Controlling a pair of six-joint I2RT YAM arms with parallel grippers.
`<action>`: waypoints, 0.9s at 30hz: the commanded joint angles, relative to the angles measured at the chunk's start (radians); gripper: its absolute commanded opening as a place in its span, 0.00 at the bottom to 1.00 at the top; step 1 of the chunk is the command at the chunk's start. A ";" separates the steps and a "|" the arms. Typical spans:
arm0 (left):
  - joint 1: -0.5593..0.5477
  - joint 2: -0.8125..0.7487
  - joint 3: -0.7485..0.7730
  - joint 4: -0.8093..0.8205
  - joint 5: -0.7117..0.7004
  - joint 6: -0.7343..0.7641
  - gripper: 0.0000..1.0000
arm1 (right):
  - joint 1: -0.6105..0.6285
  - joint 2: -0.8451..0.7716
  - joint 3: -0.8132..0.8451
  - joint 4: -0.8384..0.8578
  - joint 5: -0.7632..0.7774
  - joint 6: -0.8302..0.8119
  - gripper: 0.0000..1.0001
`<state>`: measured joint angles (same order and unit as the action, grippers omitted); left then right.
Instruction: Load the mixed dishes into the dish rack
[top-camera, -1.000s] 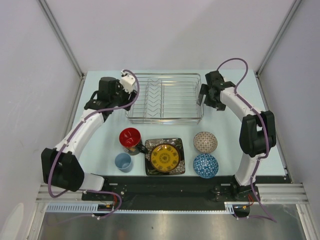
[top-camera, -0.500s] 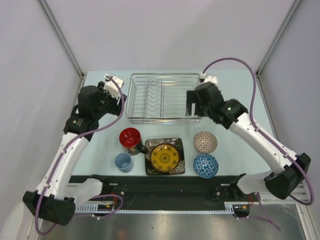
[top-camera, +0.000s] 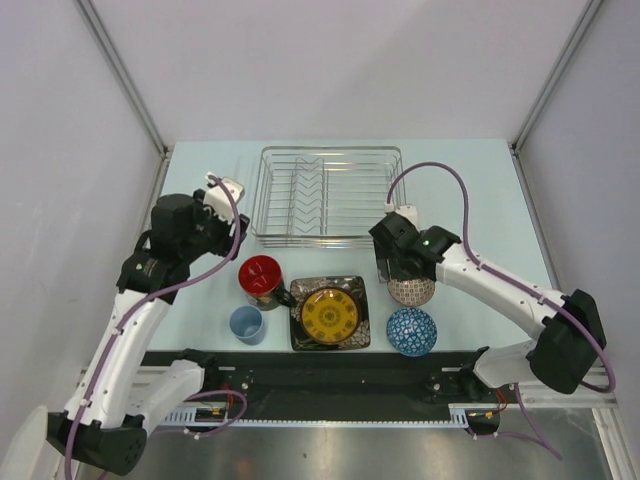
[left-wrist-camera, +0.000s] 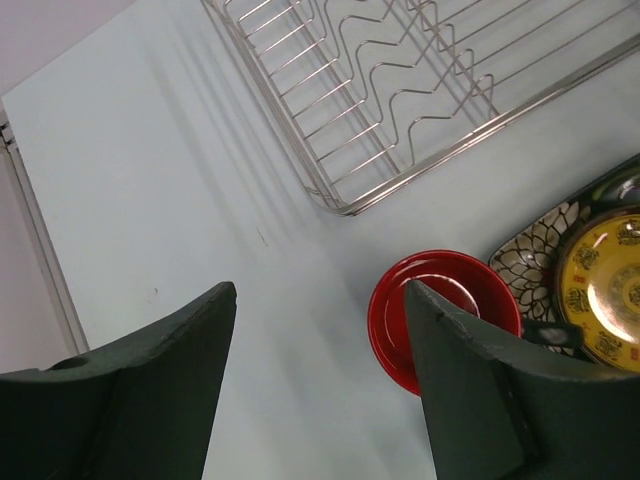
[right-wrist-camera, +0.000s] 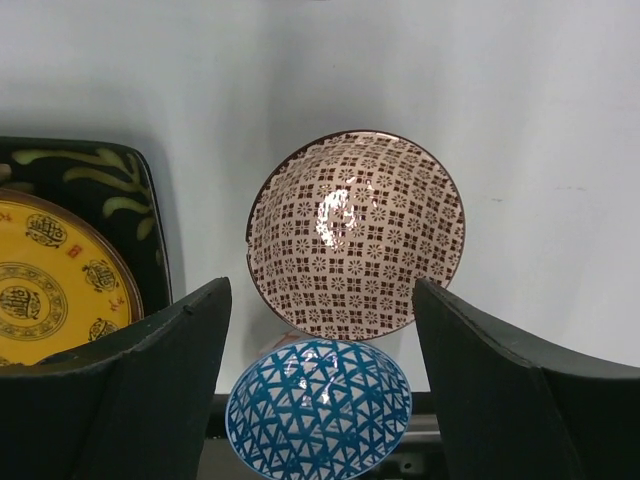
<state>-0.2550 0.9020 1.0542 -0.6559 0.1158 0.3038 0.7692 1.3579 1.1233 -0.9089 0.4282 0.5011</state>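
Left gripper (left-wrist-camera: 319, 287), fingers spread wide, hovers over the table (left-wrist-camera: 150, 170) just left of the mug (left-wrist-camera: 445, 315), which stands near the rack (top-camera: 327, 240). Right gripper (right-wrist-camera: 322, 290), fingers likewise wide, hovers above the pinkish bowl (right-wrist-camera: 357, 232); the blue bowl (right-wrist-camera: 320, 395) sits just beside it.

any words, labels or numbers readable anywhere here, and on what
No readable text in any view.
On the yellow plate: dark medallions with character-like marks, too small and stylised to read.
The pinkish bowl, blue bowl, mug and dish rack show no lettering.
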 joint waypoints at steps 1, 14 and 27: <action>-0.039 -0.060 0.026 -0.053 0.027 -0.015 0.74 | 0.001 0.029 -0.051 0.085 -0.034 0.037 0.78; -0.355 -0.028 0.053 -0.134 -0.162 -0.051 0.61 | -0.001 0.161 -0.108 0.208 -0.108 0.073 0.74; -0.722 0.138 0.023 -0.036 -0.231 -0.121 0.81 | -0.004 0.259 -0.114 0.252 -0.106 0.062 0.33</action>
<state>-0.8890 1.0134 1.0851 -0.7563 -0.0639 0.2226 0.7692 1.6272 1.0111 -0.6815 0.3042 0.5495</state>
